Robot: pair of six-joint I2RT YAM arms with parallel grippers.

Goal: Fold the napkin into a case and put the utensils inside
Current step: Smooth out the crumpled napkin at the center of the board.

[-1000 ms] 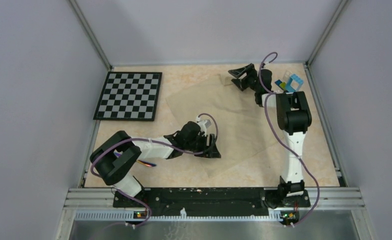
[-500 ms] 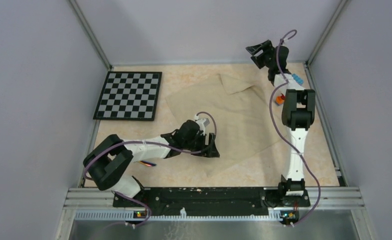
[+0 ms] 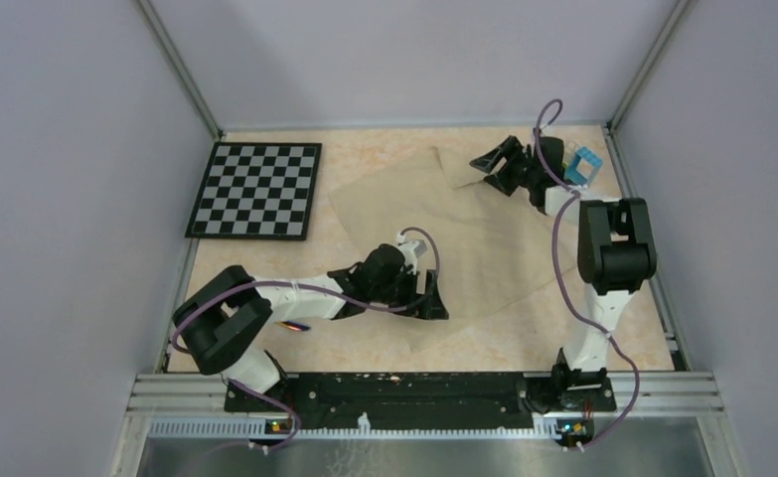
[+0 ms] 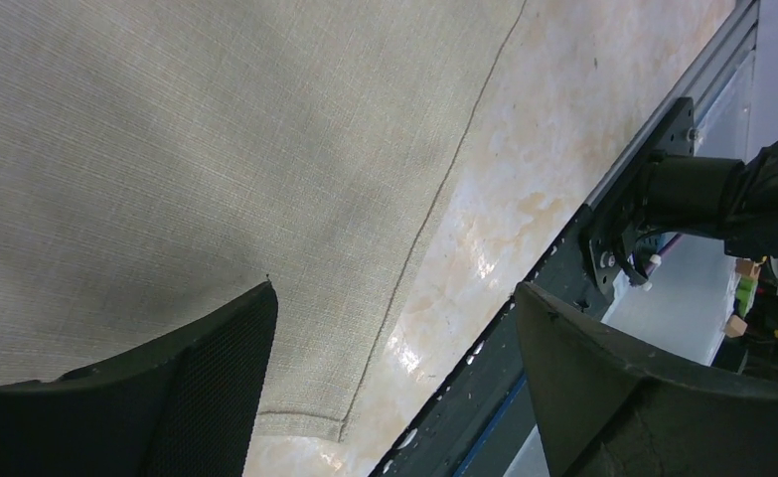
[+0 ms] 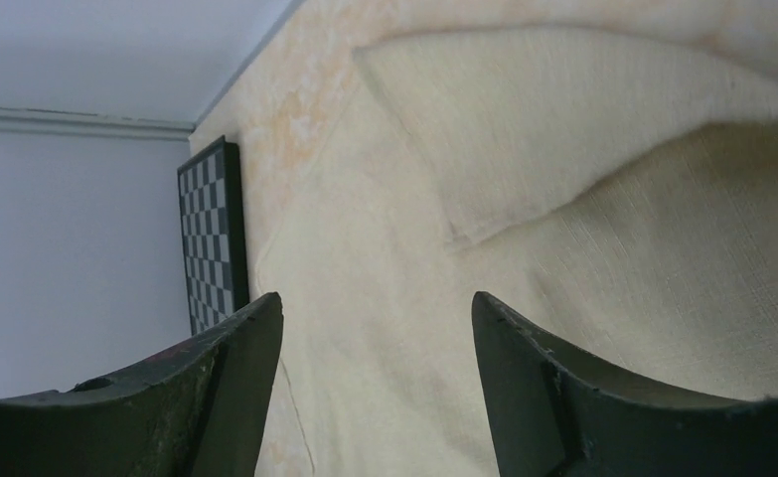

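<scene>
The cream-beige napkin (image 3: 474, 238) lies spread on the table, its far corner folded over into a flap (image 3: 461, 169). My left gripper (image 3: 436, 305) is open and empty, low over the napkin's near corner (image 4: 305, 422); both fingers are over cloth. My right gripper (image 3: 492, 169) is open and empty, just above the folded flap (image 5: 563, 119), with cloth showing between its fingers (image 5: 375, 388). A slim orange-purple tinted piece (image 3: 291, 325) peeks out under the left arm; the other utensils are hidden. No case shape shows.
The chequered board (image 3: 255, 189) lies at the back left and also shows in the right wrist view (image 5: 211, 238). Small blue toy bricks (image 3: 585, 164) sit at the back right by the right arm. The metal rail (image 4: 583, 258) runs along the near edge.
The napkin's far corner stayed folded over. My right gripper lifted up and back, then came down again over the flap. My left gripper shifted slightly toward the near right.
</scene>
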